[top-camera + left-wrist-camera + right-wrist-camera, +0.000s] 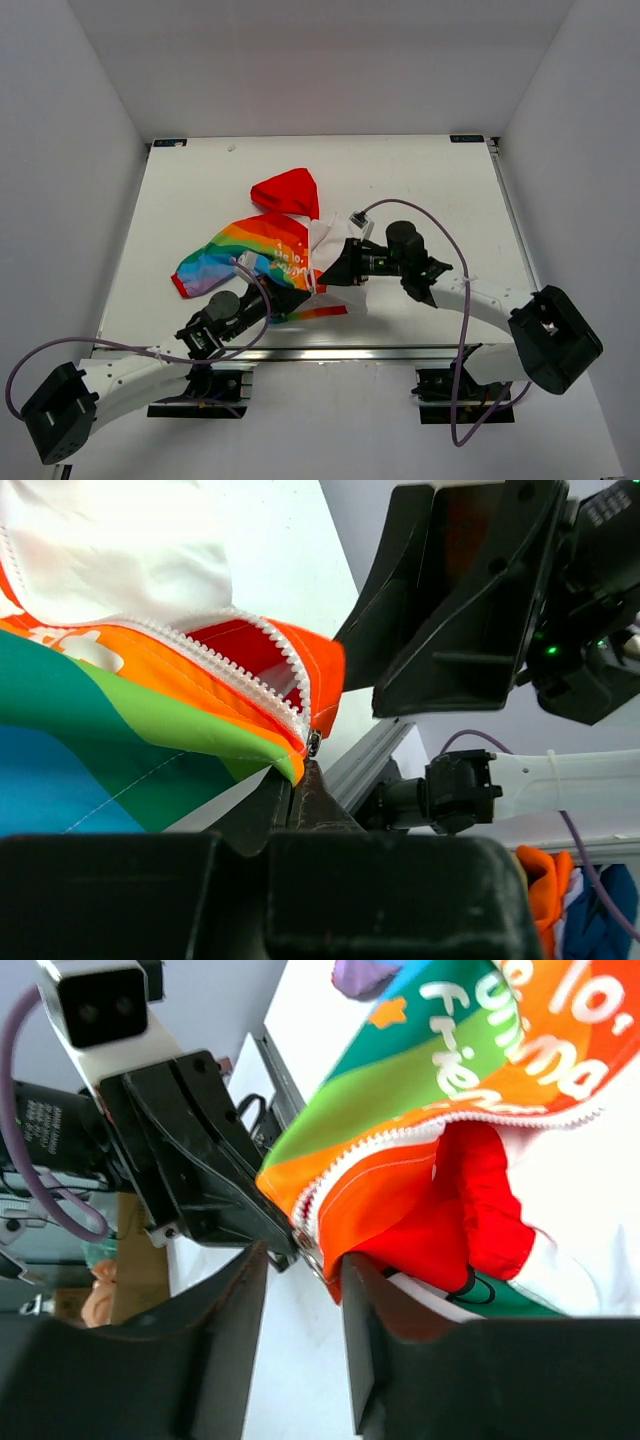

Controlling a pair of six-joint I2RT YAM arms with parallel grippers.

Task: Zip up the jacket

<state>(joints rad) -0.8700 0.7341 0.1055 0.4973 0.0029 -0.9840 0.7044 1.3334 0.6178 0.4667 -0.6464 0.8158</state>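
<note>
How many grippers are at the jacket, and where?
2. The left gripper is shut on the jacket's near hem beside the zipper's bottom end; the right gripper, jaws apart, straddles the same corner from the right. None seems hidden.

The jacket (pixel 265 255) shows rainbow stripes (purple, blue, green, yellow, orange, red) with white lettering, a white body at 3 o'clock of them, and a red hood (pixel 288 192) at 12. Its zip (pixel 222 663) is white on red lining. The table (pixel 200 200) is white.

left gripper (pixel 287 299) and right gripper (pixel 333 273) crowd the near hem of the jacket (pixel 262 250); far table (pixel 410 170) lies open.
</note>
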